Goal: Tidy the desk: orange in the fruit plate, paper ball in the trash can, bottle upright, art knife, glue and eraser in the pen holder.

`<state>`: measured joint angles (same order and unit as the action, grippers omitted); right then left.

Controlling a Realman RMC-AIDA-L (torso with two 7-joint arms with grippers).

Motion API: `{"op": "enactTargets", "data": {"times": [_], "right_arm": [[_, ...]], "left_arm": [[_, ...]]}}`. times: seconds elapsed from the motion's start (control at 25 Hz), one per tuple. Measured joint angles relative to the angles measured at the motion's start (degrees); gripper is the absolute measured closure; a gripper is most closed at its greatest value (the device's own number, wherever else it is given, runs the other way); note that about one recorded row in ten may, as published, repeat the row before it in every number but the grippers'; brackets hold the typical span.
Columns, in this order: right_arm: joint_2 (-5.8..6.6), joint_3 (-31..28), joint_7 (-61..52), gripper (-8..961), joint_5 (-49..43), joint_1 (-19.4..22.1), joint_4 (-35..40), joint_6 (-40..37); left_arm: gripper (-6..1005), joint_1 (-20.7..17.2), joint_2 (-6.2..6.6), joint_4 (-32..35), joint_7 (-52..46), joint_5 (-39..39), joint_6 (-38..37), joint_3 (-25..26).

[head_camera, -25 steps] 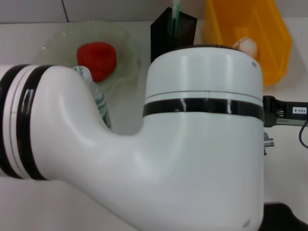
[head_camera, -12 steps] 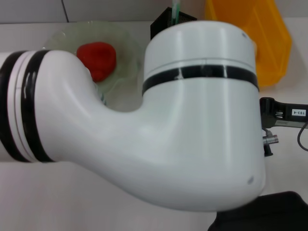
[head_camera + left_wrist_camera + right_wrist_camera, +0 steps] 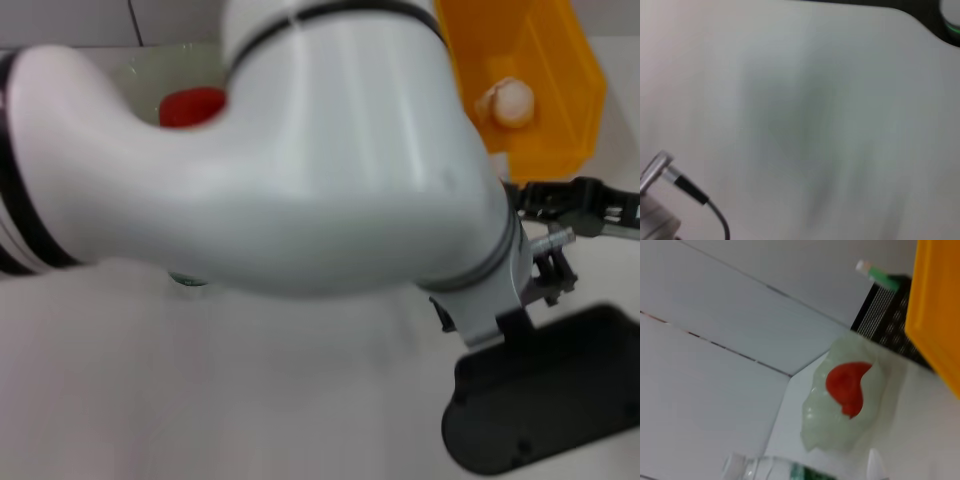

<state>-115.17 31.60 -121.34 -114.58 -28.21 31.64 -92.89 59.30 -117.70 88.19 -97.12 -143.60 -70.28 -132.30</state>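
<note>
White desk [image 3: 250,400] under me, smooth and bare only in places, light falling soft and even with a faint sheen. Its far edge meets a pale wall [image 3: 715,355] of large tiles, thin dark grout lines [image 3: 720,346] running across. In my left wrist view, a black, curved part of me covers the desk at the top edge.
</note>
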Motion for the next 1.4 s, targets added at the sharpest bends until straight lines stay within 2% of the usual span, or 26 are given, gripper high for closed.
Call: {"op": "enactTargets", "data": {"times": [0.08,0.12,0.36,0.44,0.48,0.52,0.56,0.64,0.84,0.88,0.92,0.96,1.0,1.08,1.12,1.16,1.32,1.4], "right_arm": [[-0.36,-1.46,1.21,815,0.51,1.13,2.69,0.22],[-0.97,-3.43,2.61,815,1.38,2.3,4.97,0.33],[-1.56,-5.62,6.01,814,5.87,4.51,8.59,0.4],[-1.58,-5.64,8.3,817,8.55,5.1,9.2,0.2],[-1.59,-5.63,9.65,820,9.95,5.34,9.59,-0.13],[-1.73,-5.63,12.34,820,12.26,5.8,10.73,-0.56],[-1.73,-5.63,12.34,820,12.26,5.8,10.73,-0.56],[-2.07,-5.62,15.32,819,14.29,6.27,11.67,-0.74],[-3.22,-5.77,23.04,819,19.78,6.9,12.16,-1.7],[-3.52,-5.85,24.63,819,20.42,6.86,12.2,-1.78],[-3.82,-5.81,27.77,819,21.77,6.61,12.11,-1.91],[-3.82,-5.81,27.77,819,21.77,6.61,12.11,-1.91],[-3.91,-5.67,29.72,819,22.67,6.33,11.91,-2.05],[-3.97,-5.49,32.63,819,24.06,5.71,11.55,-2.17],[-4.04,-5.42,35.24,819,25.21,4.62,11.31,-2.23],[-4.04,-5.42,35.24,819,25.21,4.62,11.31,-2.23],[-3.81,-5.33,38.77,819,25.46,1.07,10.41,-0.97],[-3.43,-4.22,39.15,819,24.84,-1.59,9.56,1.48]], "left_arm": [[461,-2.51,0.36,-0.06,2.74,3.02,1.26,3.82],[452,-4.25,0.47,0.17,4.09,4.09,1.92,5.65],[425,-13.0,1.02,4.32,7.33,7.33,3.23,12.16],[421,-16.31,0.87,5.02,10.65,11.75,2.57,15.8],[419,-18.27,0.43,4.93,12.78,15.23,1.87,18.87],[417,-21.8,-0.34,4.18,16.35,21.97,0.09,24.75],[414,-21.8,-0.34,4.18,16.35,21.97,0.09,24.75],[410,-25.24,-0.8,3.43,19.01,28.1,-1.11,29.15],[400,-37.49,-1.03,-0.37,30.17,51.9,-0.61,38.75],[398,-39.71,-1.01,-2.45,33.01,58.38,-0.37,40.75],[399,-43.08,-1.04,-6.9,38.3,69.3,-0.2,43.76],[399,-43.08,-1.04,-6.9,38.3,69.3,-0.2,43.76],[400,-44.91,-1.04,-10.73,42.23,77.45,-0.18,45.51],[400,-46.77,-1.04,-15.75,46.74,86.12,-0.57,47.13],[400,-48.64,-1.02,-24.08,53.74,98.18,-1.64,48.76],[400,-48.64,-1.02,-24.08,53.74,98.18,-1.64,48.76],[400,-49.14,-1.01,-40.36,67.09,113.21,-3.1,49.45],[400,-48.78,-0.86,-45.95,69.29,115.32,-5.04,49.7]]}}
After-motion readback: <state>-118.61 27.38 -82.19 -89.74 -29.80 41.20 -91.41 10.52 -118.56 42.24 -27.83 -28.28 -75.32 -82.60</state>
